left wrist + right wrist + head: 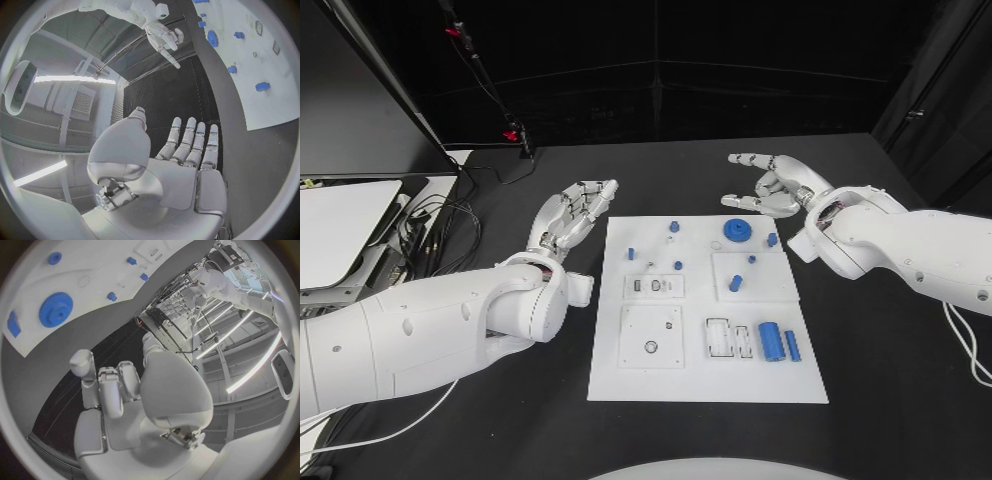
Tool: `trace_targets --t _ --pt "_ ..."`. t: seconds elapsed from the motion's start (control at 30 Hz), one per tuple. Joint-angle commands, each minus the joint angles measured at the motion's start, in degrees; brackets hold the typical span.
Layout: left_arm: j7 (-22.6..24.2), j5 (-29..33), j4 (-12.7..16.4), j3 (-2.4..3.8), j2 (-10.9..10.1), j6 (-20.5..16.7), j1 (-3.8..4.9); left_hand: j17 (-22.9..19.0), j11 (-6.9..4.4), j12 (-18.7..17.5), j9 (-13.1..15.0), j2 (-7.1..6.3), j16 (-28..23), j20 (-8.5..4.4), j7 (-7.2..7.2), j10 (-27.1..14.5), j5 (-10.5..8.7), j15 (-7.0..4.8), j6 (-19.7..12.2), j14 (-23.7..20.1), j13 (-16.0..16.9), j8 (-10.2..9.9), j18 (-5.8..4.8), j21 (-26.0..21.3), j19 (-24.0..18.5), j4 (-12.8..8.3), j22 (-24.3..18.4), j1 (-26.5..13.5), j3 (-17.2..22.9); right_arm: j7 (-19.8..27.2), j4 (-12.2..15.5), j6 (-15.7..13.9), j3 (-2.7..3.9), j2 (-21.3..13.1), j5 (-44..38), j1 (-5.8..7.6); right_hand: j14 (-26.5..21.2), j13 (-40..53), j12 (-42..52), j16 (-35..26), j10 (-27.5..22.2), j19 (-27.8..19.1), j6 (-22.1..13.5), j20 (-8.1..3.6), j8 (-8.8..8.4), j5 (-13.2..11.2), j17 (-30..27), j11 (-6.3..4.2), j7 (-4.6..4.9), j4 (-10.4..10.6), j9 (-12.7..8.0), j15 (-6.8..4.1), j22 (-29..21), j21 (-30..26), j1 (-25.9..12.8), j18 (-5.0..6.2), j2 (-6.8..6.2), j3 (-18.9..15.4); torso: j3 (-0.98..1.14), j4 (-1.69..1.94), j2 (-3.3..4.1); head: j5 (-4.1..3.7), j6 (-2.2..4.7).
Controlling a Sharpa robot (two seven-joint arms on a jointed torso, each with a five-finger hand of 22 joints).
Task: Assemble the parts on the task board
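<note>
Hands flank the far end of the task board (708, 380), and neither one holds anything, which suggests the assembly has not yet begun or sits between steps. The left hand (574, 217) hovers over the black table (877, 400) just beside the board's far left corner, its fingers (187, 140) straight and slightly apart, palm bare in the left wrist view. The right hand (772, 185) hangs beyond the board's far right corner with its fingers (109, 385) curled loosely inward around nothing, a posture that looks ready to come down on a part. Nearest to it is the blue gear (737, 230), lying flat at the board's far edge, with small blue pegs (674, 227) scattered near it. Closer to the robot, a blue cylinder (769, 337) and a thinner blue bar (792, 346) lie side by side next to a row of rectangular slots (728, 338), probably laid there so each can be lifted into its seat. My judgement is that the gear is the likeliest first pick, since the right hand is poised close to it; the curled fingers would need to open before closing on it.
</note>
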Motion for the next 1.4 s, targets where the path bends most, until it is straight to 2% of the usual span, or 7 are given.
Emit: trace_targets --t 0.03,0.2,0.27,0.43,0.63,0.97,1.4 --pt "16.24 -0.39 -0.02 0.05 0.15 0.94 0.07 0.03 0.14 0.16 0.03 0.33 0.16 0.41 8.08 0.14 0.22 0.34 0.39 0.20 0.00 -0.26 0.63 0.37 -0.15 -0.09 0.07 0.05 -0.14 -0.20 -0.15 4.24 0.00 -0.55 -4.77 0.14 5.95 15.53 1.43 0.14 7.10 9.16 5.12 0.26 1.04 1.16 15.05 -0.26 0.60 0.11 0.66 -0.01 7.65 5.51 -0.02 -1.55 0.76 -0.50 -0.02 0.08 0.05 -0.73 0.11" --pt "16.07 -0.39 -0.06 0.05 0.19 1.06 0.07 0.03 0.17 0.20 0.03 0.44 0.18 0.47 8.10 0.32 0.46 0.41 0.51 0.34 0.00 -0.27 0.61 0.61 0.05 -0.07 0.17 0.14 -0.28 -1.79 -1.80 3.90 -0.05 -0.68 -10.69 0.11 5.95 15.53 1.43 0.14 7.10 26.58 15.16 0.49 6.11 3.90 15.05 0.89 6.49 0.47 2.77 0.47 21.82 14.82 -0.02 -5.75 1.02 -1.19 0.01 0.05 0.11 -1.23 -0.10" --pt "16.00 -0.39 -0.07 0.05 0.19 1.09 0.07 0.02 0.18 0.21 0.03 0.47 0.19 0.49 8.10 0.37 0.55 0.43 0.55 0.39 -0.01 -0.28 0.62 0.88 0.33 -0.07 0.30 0.17 -0.34 -3.04 -2.97 4.05 -0.06 -0.36 -13.66 0.08 5.95 15.53 1.43 0.14 7.10 26.80 16.22 1.29 9.35 4.36 15.05 1.64 7.04 0.45 3.93 1.10 22.01 14.94 -0.27 -5.81 0.82 -1.58 0.01 0.04 0.05 -1.40 -0.17" --pt "15.89 -0.39 -0.10 0.05 0.19 1.05 0.07 0.02 0.19 0.21 0.03 0.49 0.19 0.50 8.11 0.38 0.61 0.44 0.56 0.40 -0.01 -0.29 0.62 0.80 0.22 -0.07 0.25 0.19 -0.37 -7.62 -5.38 5.67 -0.08 0.61 -21.28 -0.03 5.95 15.53 1.43 0.14 7.10 26.80 18.15 2.07 15.94 8.32 15.05 2.27 6.92 0.30 6.77 1.70 22.01 14.94 0.21 -5.81 -0.41 -1.33 0.09 0.14 0.09 -1.49 0.00" --pt "15.51 -0.39 -0.10 0.05 0.13 1.15 0.05 0.01 0.20 0.19 0.02 0.60 0.17 0.53 8.11 0.40 0.75 0.47 0.57 0.42 -0.02 -0.32 0.61 0.79 0.17 -0.07 0.24 0.24 -0.41 -13.31 -7.29 7.83 -0.09 2.22 -28.41 -0.32 5.95 15.53 1.43 0.14 7.10 26.80 15.83 2.04 19.35 8.26 15.05 2.34 6.69 0.13 8.19 1.59 22.01 14.94 2.66 -5.81 -1.74 1.90 0.14 0.13 0.11 -1.36 -0.17" --pt "15.54 -0.39 0.01 0.05 -0.03 1.05 0.02 0.00 0.21 0.17 0.02 0.67 0.16 0.55 8.12 0.40 0.84 0.50 0.58 0.42 -0.03 -0.35 0.61 0.80 0.16 -0.09 0.24 0.32 -0.43 -16.90 -9.55 12.31 -0.09 4.92 -30.99 -0.73 5.95 15.53 1.43 0.14 7.10 26.80 11.55 1.74 21.79 6.47 15.05 1.84 6.33 0.57 8.91 1.21 22.01 14.94 3.63 -5.81 -4.75 4.66 0.06 0.14 0.15 -1.33 -0.16" --pt "15.56 -0.39 -0.02 0.05 -0.15 0.92 0.01 0.00 0.22 0.15 0.01 0.74 0.14 0.57 8.12 0.41 0.95 0.51 0.58 0.42 -0.04 -0.38 0.60 0.82 0.14 -0.10 0.24 0.42 -0.45 -16.73 -10.72 13.35 -0.09 6.41 -31.49 -1.35 5.95 15.53 1.43 0.14 7.10 26.80 11.78 1.45 23.59 5.89 15.05 1.54 5.93 0.42 9.35 0.90 22.01 14.94 4.86 -5.81 -5.05 5.70 0.03 0.12 0.13 -0.86 -0.68"
